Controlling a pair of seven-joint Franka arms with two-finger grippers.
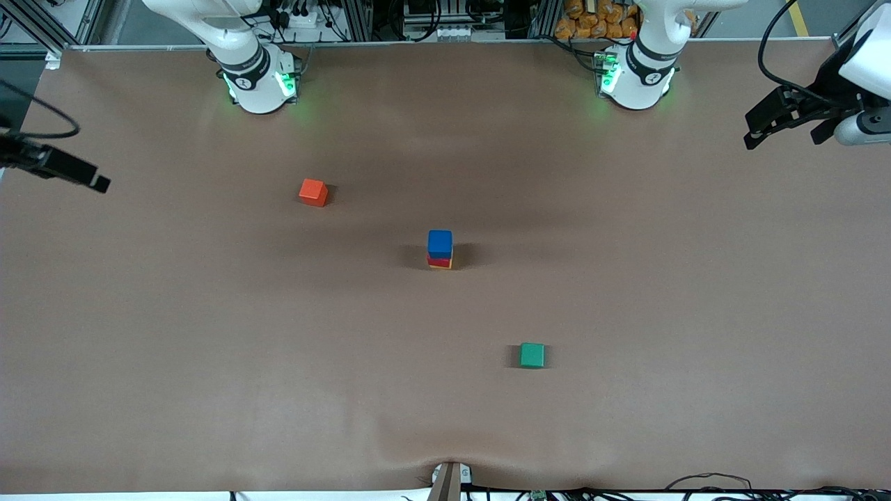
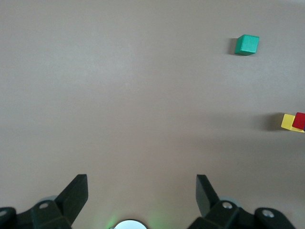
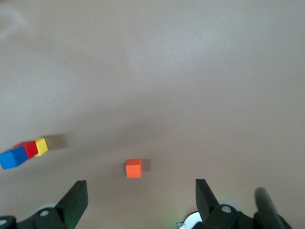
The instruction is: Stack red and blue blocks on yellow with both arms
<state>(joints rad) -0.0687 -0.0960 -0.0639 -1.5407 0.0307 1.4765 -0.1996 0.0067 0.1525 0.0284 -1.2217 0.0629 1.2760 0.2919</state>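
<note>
A stack stands mid-table: the blue block (image 1: pixel 439 243) on the red block (image 1: pixel 439 261) on the yellow cube (image 1: pixel 439 266). The right wrist view shows the blue block (image 3: pixel 13 157), red block (image 3: pixel 28 149) and yellow cube (image 3: pixel 42 146). The left wrist view shows the yellow cube (image 2: pixel 288 121) and red block (image 2: pixel 299 120) at its edge. My left gripper (image 1: pixel 755 129) (image 2: pixel 141 183) is open and empty, up over the left arm's end of the table. My right gripper (image 1: pixel 87 177) (image 3: pixel 141 188) is open and empty over the right arm's end. Neither touches the stack.
An orange-red cube (image 1: pixel 313 192) (image 3: pixel 134 168) lies farther from the front camera than the stack, toward the right arm's end. A green cube (image 1: pixel 532 355) (image 2: pixel 247 45) lies nearer to the front camera, toward the left arm's end. Both stand apart from the stack.
</note>
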